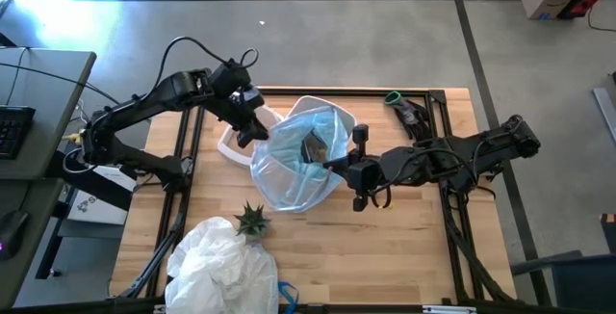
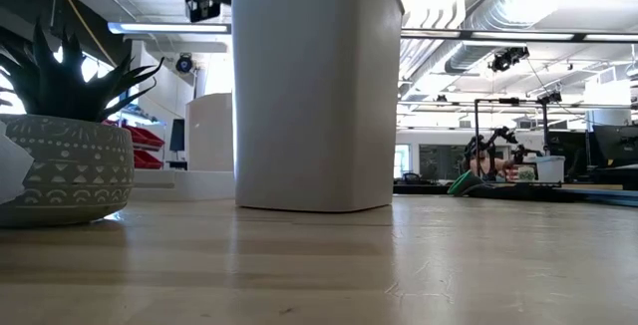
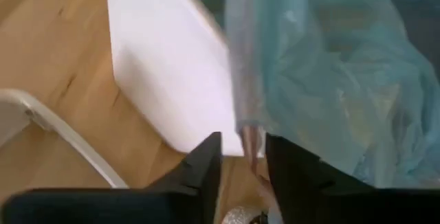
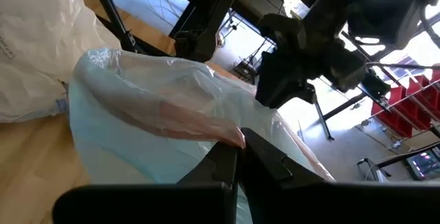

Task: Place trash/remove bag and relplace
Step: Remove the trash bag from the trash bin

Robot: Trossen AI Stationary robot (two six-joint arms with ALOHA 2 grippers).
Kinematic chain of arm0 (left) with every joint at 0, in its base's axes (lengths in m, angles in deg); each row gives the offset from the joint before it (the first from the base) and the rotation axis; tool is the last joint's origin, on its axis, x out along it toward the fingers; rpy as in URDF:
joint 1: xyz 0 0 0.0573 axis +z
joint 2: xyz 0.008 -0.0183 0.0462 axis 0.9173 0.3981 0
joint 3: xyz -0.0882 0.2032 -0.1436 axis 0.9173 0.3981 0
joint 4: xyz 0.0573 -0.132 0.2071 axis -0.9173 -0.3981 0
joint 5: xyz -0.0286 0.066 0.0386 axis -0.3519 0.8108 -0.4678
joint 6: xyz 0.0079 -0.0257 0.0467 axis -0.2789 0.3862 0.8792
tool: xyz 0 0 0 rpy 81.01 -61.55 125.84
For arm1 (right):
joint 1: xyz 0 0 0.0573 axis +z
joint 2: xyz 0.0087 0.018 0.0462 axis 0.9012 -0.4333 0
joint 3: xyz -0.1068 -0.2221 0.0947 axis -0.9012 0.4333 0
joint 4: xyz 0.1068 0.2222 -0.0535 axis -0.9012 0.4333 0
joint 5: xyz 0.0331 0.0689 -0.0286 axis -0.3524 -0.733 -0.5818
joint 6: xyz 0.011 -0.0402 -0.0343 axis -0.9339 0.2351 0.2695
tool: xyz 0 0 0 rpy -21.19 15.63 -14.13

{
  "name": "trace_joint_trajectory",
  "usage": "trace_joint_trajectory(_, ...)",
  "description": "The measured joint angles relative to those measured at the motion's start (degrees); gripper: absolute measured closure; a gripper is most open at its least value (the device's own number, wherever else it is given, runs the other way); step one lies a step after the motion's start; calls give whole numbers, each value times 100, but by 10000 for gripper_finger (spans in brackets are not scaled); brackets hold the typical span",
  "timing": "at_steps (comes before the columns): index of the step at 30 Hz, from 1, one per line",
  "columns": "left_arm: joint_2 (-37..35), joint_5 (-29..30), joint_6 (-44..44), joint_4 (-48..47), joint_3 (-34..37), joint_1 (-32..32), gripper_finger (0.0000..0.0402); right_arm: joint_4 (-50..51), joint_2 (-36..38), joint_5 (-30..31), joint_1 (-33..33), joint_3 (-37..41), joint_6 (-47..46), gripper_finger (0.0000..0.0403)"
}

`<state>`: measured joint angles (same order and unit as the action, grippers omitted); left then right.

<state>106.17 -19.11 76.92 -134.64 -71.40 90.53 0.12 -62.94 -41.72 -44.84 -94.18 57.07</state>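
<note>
Bin: white bin [image 2: 314, 86] upright near table centre, hidden from above by its liner; in the low view seen standing flat on the table [image 1: 404, 247]
Bag: light-blue translucent bag [image 1: 294, 155] lining the bin, rim billowed up and outward over the bin walls, mouth open to the overhead camera
Trash: dark crumpled piece [image 1: 314, 147] lying inside the bag, low in the opening; no other loose trash discernible on the tabletop
Left gripper: left gripper [image 1: 252, 126] at the bag's rim on the left arm's side of the bin; fingers drawn near together on a thin fold of the blue film [image 3: 251, 141], with the bin wall just beside it
Right gripper: right gripper [image 1: 337, 165] at the opposite rim; fingers pressed together with a gathered edge of the bag [image 4: 172, 114] pinched between them
Other items: white bin lid [image 1: 234, 145] flat on the table beside the bin; potted plant [image 1: 252, 221] nearer the front edge; heap of white plastic [image 1: 223, 266] at the front left, touching the plant
Step in hand: judged as bag removal, both grippers at the rim, trash apparently already inside
Next move: probably the right gripper letting go of the rim once the left has closed; bag removal calls for even lift on the two sides so the thin film neither tears nor slips, and for the bin staying on the table as the liner slides free
Risk: bin may rise with the bag if the liner clings to the walls
</note>
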Motion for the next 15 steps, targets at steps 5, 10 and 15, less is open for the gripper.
trace_joint_trajectory(5,-7,6,112,-4,-215,0,392,0,0,-2,-20,0,3,403)
trace_joint_trajectory(10,-7,145,119,-150,-542,0,400,0,0,0,-52,0,-1,403)
trace_joint_trajectory(15,-7,331,137,-398,-948,0,401,-2,0,0,-52,0,5,403)
